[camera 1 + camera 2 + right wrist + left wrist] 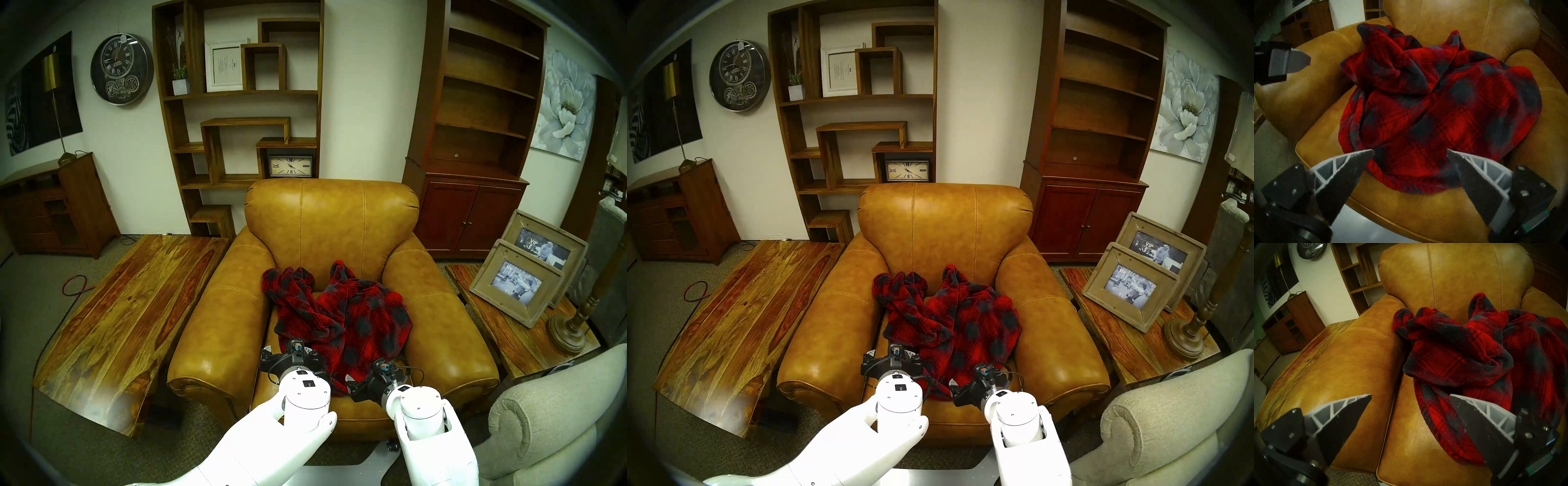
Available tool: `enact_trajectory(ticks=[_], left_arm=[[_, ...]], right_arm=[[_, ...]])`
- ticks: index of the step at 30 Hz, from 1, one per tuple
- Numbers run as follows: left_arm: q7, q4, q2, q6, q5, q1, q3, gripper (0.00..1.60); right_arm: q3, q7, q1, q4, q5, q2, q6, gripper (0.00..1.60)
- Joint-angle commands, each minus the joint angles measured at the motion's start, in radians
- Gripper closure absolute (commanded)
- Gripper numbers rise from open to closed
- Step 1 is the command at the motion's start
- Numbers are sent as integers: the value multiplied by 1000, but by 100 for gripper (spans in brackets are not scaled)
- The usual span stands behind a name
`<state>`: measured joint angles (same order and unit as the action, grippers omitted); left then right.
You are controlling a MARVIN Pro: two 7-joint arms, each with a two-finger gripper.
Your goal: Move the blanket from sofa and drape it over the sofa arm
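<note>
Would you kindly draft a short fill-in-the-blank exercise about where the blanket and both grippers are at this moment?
1. The blanket lies crumpled on the leather chair's ____ cushion.
2. The left gripper and the right gripper both have their jaws ____.
3. The sofa arm on the right carries ____ of the blanket so far.
4. The blanket's plaid is dark grey and ____.

Missing words: seat; open; none; red

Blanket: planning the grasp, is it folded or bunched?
Bunched: the blanket lies in loose, uneven folds on the seat, nothing squared.
</note>
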<state>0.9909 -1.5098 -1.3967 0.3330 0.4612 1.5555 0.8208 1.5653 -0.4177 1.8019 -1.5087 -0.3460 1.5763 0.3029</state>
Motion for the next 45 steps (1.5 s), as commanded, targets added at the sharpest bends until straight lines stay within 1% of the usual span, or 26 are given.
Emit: enact_trajectory(ticks=[1, 4, 7, 9, 12, 17, 19, 20, 21, 22, 23, 25, 26, 29, 30, 31, 35, 41, 42, 43, 44, 45], left_arm=[[27, -31, 63, -6, -19, 38, 18, 0], [31, -60, 106, -9, -31, 52, 27, 0], [47, -71, 139, -12, -35, 63, 54, 0], [42, -78, 160, -13, -37, 68, 60, 0], [30, -101, 181, -22, -38, 79, 65, 0], [9, -133, 194, -22, -30, 89, 61, 0], [4, -138, 198, -23, -29, 91, 62, 0], [1, -139, 199, -23, -29, 92, 63, 0], [1, -139, 199, -23, -29, 92, 63, 0], [0, -139, 199, -24, -30, 92, 63, 0], [-2, -140, 200, -24, -30, 93, 64, 0], [-6, -141, 201, -24, -30, 94, 65, 0], [-7, -142, 202, -24, -30, 95, 65, 0], [-12, -145, 204, -25, -30, 97, 66, 0], [-13, -146, 205, -25, -30, 97, 67, 0], [-15, -147, 206, -25, -30, 98, 67, 0], [-20, -150, 208, -25, -30, 100, 69, 0], [-23, -154, 210, -24, -30, 103, 70, 0], [-24, -154, 210, -24, -30, 103, 70, 0], [-24, -154, 210, -24, -30, 103, 71, 0], [-25, -154, 210, -24, -30, 103, 71, 0], [-25, -154, 210, -24, -30, 102, 70, 0]], right_arm=[[-35, -25, -112, 74, -19, -15, -25, 0], [-48, -40, -143, 128, -28, -19, -34, 0], [-61, -50, -175, 178, -37, -19, -45, 0], [-70, -55, -195, 210, -42, -16, -53, 0], [-90, -58, -225, 263, -54, -12, -79, 0], [-120, -35, -261, 344, -79, 10, -123, 0], [-138, -17, -285, 390, -78, 14, -137, 0], [-140, -5, -298, 417, -95, 27, -150, 0], [-140, -5, -298, 417, -95, 27, -150, 0], [-166, 11, -305, 430, -80, 15, -152, 0], [-172, 21, -327, 465, -89, 22, -158, 0], [-193, 44, -337, 489, -102, 23, -167, 0], [-204, 57, -350, 511, -118, 26, -174, 0], [-226, 96, -387, 585, -132, 36, -196, 0], [-234, 107, -381, 584, -139, 34, -200, 0], [-234, 119, -404, 627, -139, 42, -209, 0], [-235, 178, -424, 702, -166, 52, -234, 0], [-248, 270, -457, 824, -210, 32, -302, 0], [-249, 284, -467, 842, -219, 23, -311, 8], [-248, 287, -478, 861, -221, 15, -326, 70], [-238, 294, -477, 854, -217, 8, -327, 96], [-236, 298, -478, 848, -220, -1, -333, 111]])
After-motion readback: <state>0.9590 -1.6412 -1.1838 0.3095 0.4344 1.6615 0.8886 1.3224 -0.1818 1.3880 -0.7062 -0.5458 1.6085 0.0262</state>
